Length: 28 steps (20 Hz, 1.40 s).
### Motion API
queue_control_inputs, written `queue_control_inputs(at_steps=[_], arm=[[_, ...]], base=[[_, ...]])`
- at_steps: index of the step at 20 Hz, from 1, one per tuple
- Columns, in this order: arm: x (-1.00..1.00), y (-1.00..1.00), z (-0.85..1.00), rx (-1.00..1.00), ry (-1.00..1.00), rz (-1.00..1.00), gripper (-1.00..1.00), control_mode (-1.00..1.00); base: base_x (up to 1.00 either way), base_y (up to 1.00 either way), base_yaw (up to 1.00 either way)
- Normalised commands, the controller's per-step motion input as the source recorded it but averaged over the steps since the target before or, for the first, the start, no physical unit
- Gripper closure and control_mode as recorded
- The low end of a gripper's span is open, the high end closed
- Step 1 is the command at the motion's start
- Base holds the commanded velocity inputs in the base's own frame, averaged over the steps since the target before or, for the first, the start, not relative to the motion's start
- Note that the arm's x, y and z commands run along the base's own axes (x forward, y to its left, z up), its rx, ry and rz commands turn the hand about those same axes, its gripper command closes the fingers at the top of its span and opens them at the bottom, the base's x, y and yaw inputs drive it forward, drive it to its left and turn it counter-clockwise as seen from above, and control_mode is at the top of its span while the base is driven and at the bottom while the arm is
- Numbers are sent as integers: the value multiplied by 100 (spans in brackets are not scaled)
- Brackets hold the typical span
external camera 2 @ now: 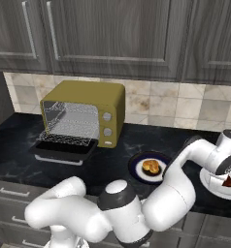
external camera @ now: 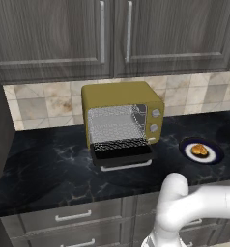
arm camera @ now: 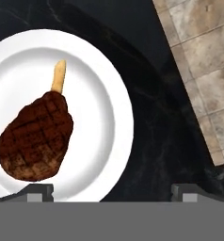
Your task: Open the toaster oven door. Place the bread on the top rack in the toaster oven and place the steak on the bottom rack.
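The mustard-yellow toaster oven [external camera: 122, 94] [external camera 2: 95, 92] stands at the back of the counter. The toaster oven door [external camera: 122, 154] [external camera 2: 64, 147] lies folded down flat, baring the grey mesh interior. I cannot tell the top rack from the bottom rack in it. The golden bread [external camera: 199, 150] [external camera 2: 150, 166] rests on a dark blue plate [external camera 2: 137, 169] to the right of the oven. The dark reddish-brown steak [arm camera: 36, 139] [external camera 2: 228, 182], with a pale bone end, lies on a white plate [arm camera: 100, 94]. My gripper [arm camera: 114, 193] hovers open above that plate, with the steak left of the gap.
The black marble counter [external camera: 49, 164] runs under grey wall cabinets [external camera: 112, 34], with a tiled backsplash [arm camera: 203, 70] behind. The white plate [external camera 2: 212, 186] sits at the far right, near the counter's front edge. Drawers [external camera: 73, 215] line the front below.
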Motion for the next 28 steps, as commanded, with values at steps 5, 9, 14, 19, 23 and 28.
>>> queue_control_inputs(at_steps=[5,9,14,19,23,28], arm=[[13,-2,-18,0,-8,0,-100,-100],[15,0,-10,0,-11,0,-100,-100],[22,0,-13,0,-12,0,-100,-100],[33,0,-17,0,-7,0,-100,-100],[42,-6,-18,0,0,0,-100,-100],[40,-19,-11,0,0,0,-100,-100]], base=[[0,0,0],[0,0,0],[0,0,0],[0,0,0],[0,0,0],[0,0,0]])
